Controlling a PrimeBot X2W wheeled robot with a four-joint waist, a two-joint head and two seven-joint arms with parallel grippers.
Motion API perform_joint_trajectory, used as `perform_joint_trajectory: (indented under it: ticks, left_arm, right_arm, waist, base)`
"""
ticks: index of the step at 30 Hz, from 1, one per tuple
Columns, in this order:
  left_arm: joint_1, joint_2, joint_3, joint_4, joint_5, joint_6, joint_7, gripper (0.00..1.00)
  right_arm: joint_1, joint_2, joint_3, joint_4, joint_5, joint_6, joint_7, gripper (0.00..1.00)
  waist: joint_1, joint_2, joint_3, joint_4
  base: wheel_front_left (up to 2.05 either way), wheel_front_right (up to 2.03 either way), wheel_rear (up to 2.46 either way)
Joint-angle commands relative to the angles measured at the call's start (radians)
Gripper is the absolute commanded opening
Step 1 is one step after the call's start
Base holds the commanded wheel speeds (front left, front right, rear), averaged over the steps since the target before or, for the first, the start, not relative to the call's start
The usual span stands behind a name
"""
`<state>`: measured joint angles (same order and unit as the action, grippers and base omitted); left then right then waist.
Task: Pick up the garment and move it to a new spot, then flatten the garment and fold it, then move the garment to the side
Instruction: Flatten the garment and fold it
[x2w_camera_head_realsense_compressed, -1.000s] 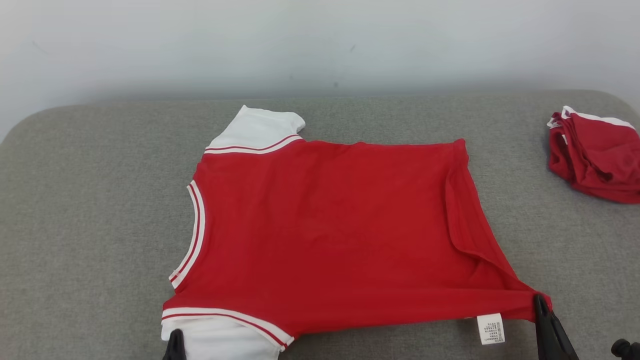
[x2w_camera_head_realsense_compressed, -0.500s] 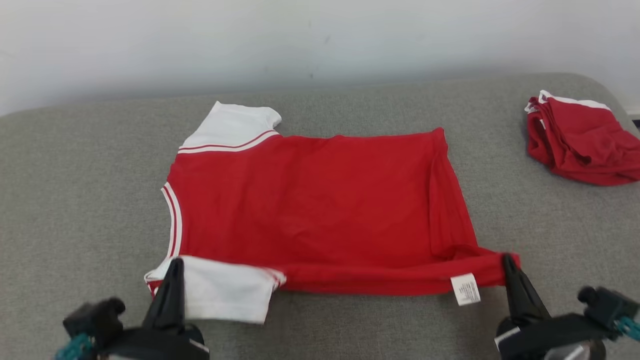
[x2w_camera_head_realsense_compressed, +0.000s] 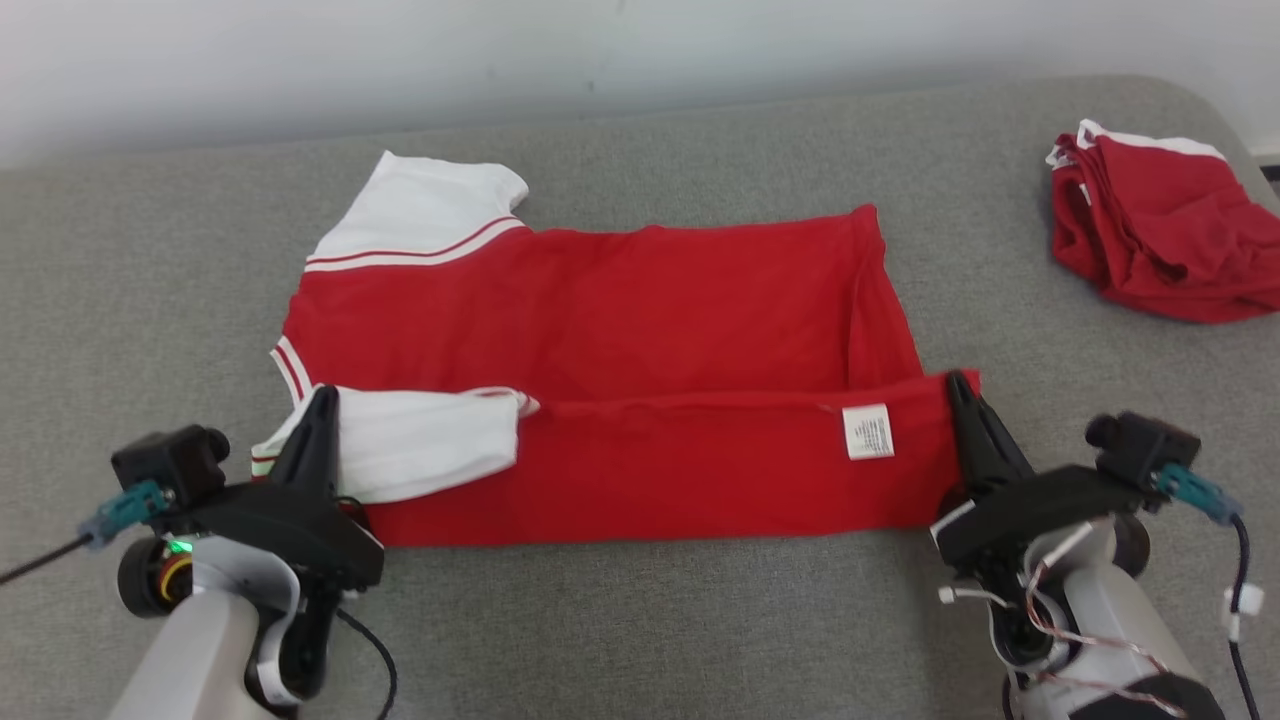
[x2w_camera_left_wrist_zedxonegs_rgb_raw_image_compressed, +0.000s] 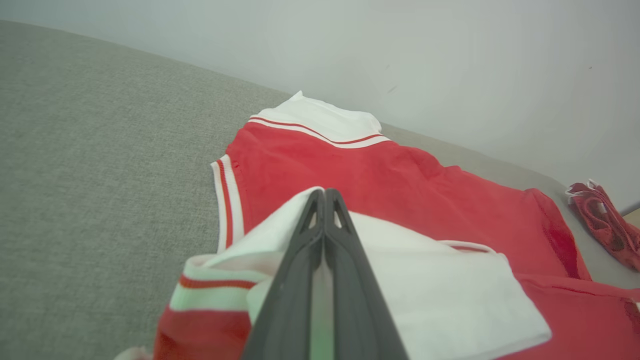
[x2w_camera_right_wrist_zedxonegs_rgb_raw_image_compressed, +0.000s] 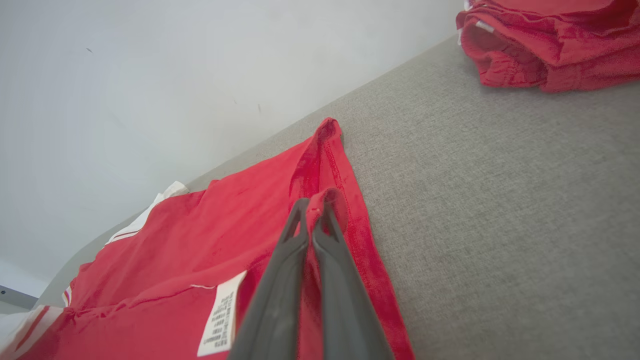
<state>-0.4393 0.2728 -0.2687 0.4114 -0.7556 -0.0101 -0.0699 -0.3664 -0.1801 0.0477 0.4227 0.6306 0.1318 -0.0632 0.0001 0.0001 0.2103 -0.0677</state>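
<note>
Currently, a red garment (x2w_camera_head_realsense_compressed: 640, 330) with white sleeves is seen spread on the grey padded surface (x2w_camera_head_realsense_compressed: 150, 300) in the middle of the head view. Its neck end is turned toward 9 o'clock and its hem toward 3 o'clock. The edge nearest the robot is doubled over onto the body of the cloth, so that a red band is laid along the 6 o'clock side. A white care label (x2w_camera_head_realsense_compressed: 867, 432) is exposed on that band, near the hem. The far sleeve (x2w_camera_head_realsense_compressed: 420, 210) is laid flat at about 11 o'clock. The near sleeve (x2w_camera_head_realsense_compressed: 420, 445) is turned over onto the red cloth at about 8 o'clock.

The left gripper (x2w_camera_head_realsense_compressed: 322, 400) is placed at 8 o'clock of the spread cloth. Its fingers are pressed together on the near sleeve, and in the left wrist view white cloth is seen gathered around their tips. The right gripper (x2w_camera_head_realsense_compressed: 958, 385) is placed at about 4 o'clock, at the hem corner of the doubled edge. Its fingers are clamped on the red cloth, and in the right wrist view a bit of hem is seen caught between the tips.

A heap of red cloth (x2w_camera_head_realsense_compressed: 1160, 240) with white trim is seen at 2 o'clock, well apart from the spread piece. A pale wall (x2w_camera_head_realsense_compressed: 300, 60) is seen at 12 o'clock.
</note>
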Motion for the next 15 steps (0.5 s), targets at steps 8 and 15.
perform_joint_trajectory:
  ticks: [8,15]
  left_arm:
    - [-0.127,0.007,-0.012,0.188,0.037,-0.026,-0.058,0.38]
    - [-0.135,-0.013,-0.033,0.258,0.064,-0.052,-0.141,1.00]
  right_arm:
    - [-0.143,-0.023,0.100,0.169,-0.006,-0.003,-0.076,1.00]
    - [-0.148,-0.068,0.163,0.226,-0.012,-0.003,-0.147,1.00]
  waist:
    - [-0.0001,-0.0001,0.041,-0.007]
    - [-0.0001,-0.0001,0.011,0.015]
  base:
    - [0.00,0.00,0.00]
    - [0.00,0.00,0.00]
